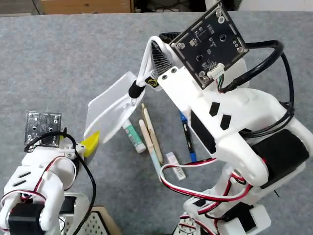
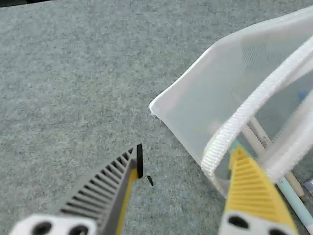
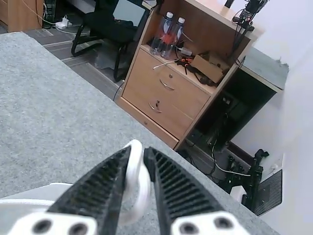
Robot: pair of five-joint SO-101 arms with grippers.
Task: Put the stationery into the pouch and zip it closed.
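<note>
A white mesh pouch [image 1: 108, 111] hangs tilted above the grey table, lifted by its white cord loop. My right gripper [image 1: 138, 86] is shut on that white loop [image 3: 137, 172], between black fingers [image 3: 100, 188]. My left gripper [image 2: 188, 164] stands open at the pouch's lower corner [image 2: 215, 112], its yellow finger [image 1: 90, 143] beside the hanging rim. Under and beside the pouch lie the stationery: a glue stick [image 1: 133, 137], a wooden pencil [image 1: 151, 129], a pale blue pen [image 1: 153, 155], a dark blue pen [image 1: 188, 135] and an eraser [image 1: 174, 165]. Pencils show through the mesh [image 2: 264, 139].
The right arm's body [image 1: 234, 142] covers the table's right side. Grey carpet-like table surface [image 1: 58, 63] lies open to the left and back. A perforated board [image 1: 95, 223] sits at the front edge by the left arm's base.
</note>
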